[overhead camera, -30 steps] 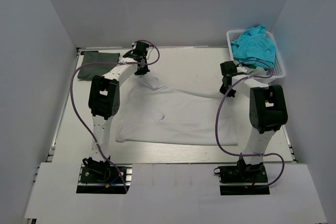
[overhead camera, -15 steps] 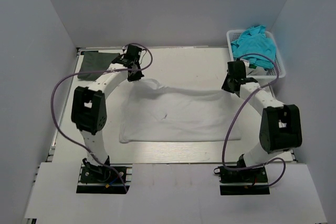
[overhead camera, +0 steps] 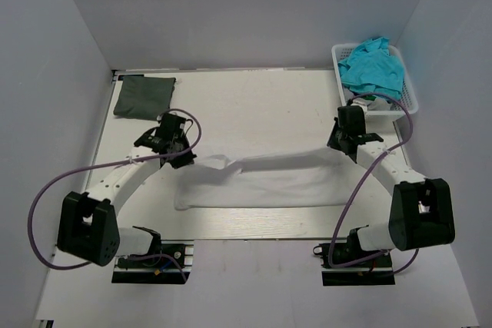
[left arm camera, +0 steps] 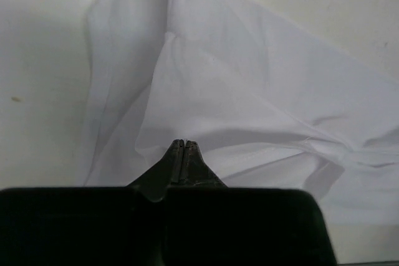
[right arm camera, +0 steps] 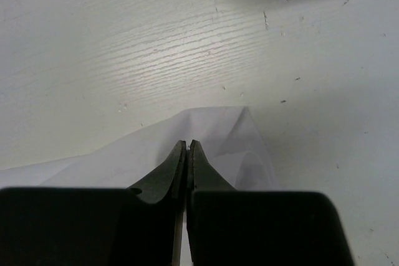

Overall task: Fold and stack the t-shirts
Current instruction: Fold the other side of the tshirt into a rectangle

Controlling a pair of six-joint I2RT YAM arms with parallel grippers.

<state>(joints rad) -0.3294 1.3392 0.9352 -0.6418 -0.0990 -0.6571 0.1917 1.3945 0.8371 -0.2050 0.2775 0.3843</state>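
Jaws pinch white t-shirt — far edge lifted.

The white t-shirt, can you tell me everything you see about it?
The white t-shirt is plain, soft, thin-looking cloth, lying wrinkled across the middle of the table. Its far edge is pulled over into a long fold. The left end effector and right end effector each pinch one end of that edge.
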